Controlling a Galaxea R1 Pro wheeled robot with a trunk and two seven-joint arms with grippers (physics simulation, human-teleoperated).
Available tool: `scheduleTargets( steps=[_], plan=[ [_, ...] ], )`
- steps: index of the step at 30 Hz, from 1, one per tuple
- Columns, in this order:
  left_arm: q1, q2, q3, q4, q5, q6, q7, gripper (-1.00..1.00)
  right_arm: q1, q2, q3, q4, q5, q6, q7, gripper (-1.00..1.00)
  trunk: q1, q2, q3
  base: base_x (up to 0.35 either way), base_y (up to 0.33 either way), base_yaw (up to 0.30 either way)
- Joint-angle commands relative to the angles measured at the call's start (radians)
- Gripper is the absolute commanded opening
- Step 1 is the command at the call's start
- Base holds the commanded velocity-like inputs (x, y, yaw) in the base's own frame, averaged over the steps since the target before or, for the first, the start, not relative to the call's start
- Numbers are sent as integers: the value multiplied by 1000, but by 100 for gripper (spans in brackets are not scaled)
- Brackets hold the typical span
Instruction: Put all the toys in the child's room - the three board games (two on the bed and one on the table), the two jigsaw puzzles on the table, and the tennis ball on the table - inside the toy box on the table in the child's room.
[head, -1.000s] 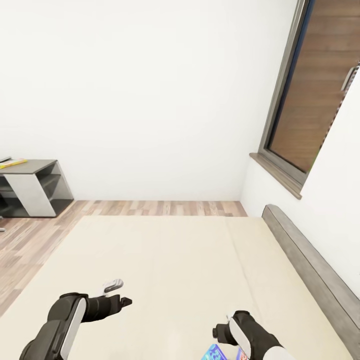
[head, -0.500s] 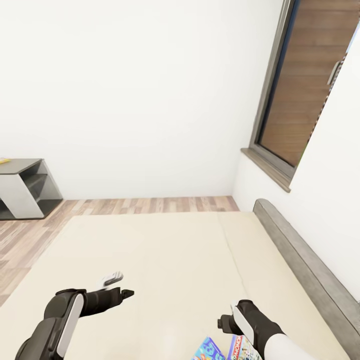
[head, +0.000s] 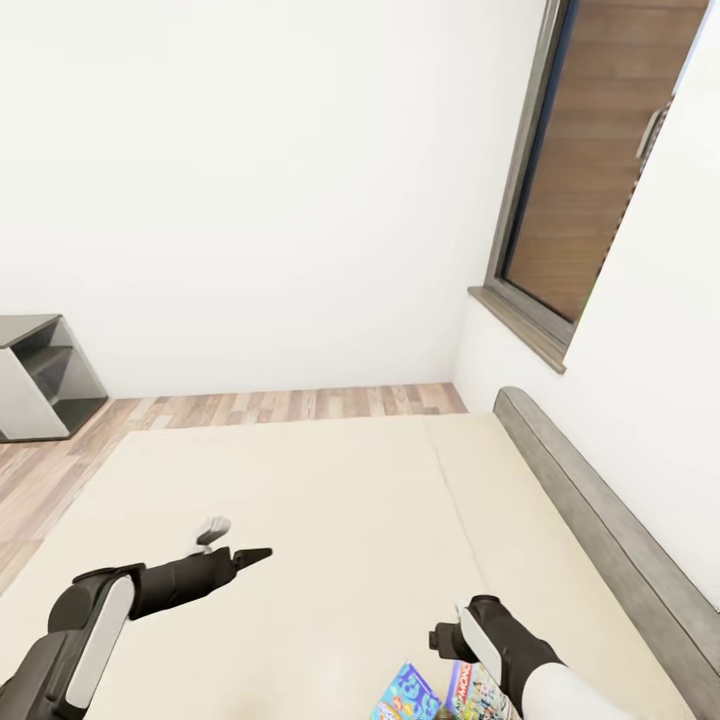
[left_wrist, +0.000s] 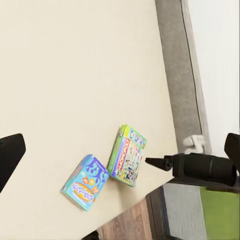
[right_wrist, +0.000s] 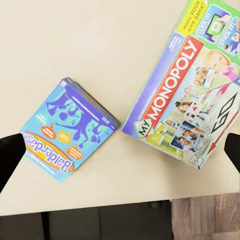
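Nearest the robot, two board games lie flat on the bed (head: 330, 500), close to its near edge. The blue board game (right_wrist: 67, 129) sits just beside the pale board game with the red banner (right_wrist: 187, 95), with a narrow strip of mattress between them; they do not touch. Both lie with the printed face up and at an angle to each other. In the head view the blue box (head: 405, 693) and the pale box (head: 478, 692) appear at the lower edge, partly covered by the right arm.

The right gripper (right_wrist: 120, 150) hangs above the two boxes. Its fingers (right_wrist: 10, 155) are spread wide and hold nothing; the dark tips show at opposite edges of the right wrist view, with both boxes between them.

The left gripper (head: 232, 545) is extended over the bare mattress, well apart from the boxes. Its fingers (head: 250, 553) are spread wide and empty.

Farther out, the cream mattress carries a seam running away from the robot. The grey padded headboard (head: 600, 520) borders the bed on the right. Beyond the bed lies a strip of wood floor (head: 250, 405), then a white wall (head: 250, 180). A grey shelf unit (head: 40, 375) stands at far left, and a window (head: 590, 170) with a dark frame is at far right.
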Motion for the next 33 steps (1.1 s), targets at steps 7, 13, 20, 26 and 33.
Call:
scheduleTargets(
  steps=[7,13,20,26,33],
  plan=[
    [-1,11,-11,0,-2,4,-29,100,-1,-2,12,-3,-9,3,-7,100,1,-2,-10,0,0,-25],
    [-1,12,-28,0,-2,4,-30,100,-1,1,13,-3,-9,3,-6,100,1,-2,-11,0,0,-1],
    [-1,12,-32,1,-2,4,-30,100,-1,2,13,-4,-8,2,-7,100,1,-2,-11,0,0,26],
    [-1,12,-33,1,-2,4,-30,100,-1,2,14,-4,-8,2,-7,100,1,-2,-11,0,0,203],
    [-1,12,-33,1,-2,4,-31,100,-1,1,14,-4,-9,2,-6,100,1,-2,-11,0,0,108]
  ],
)
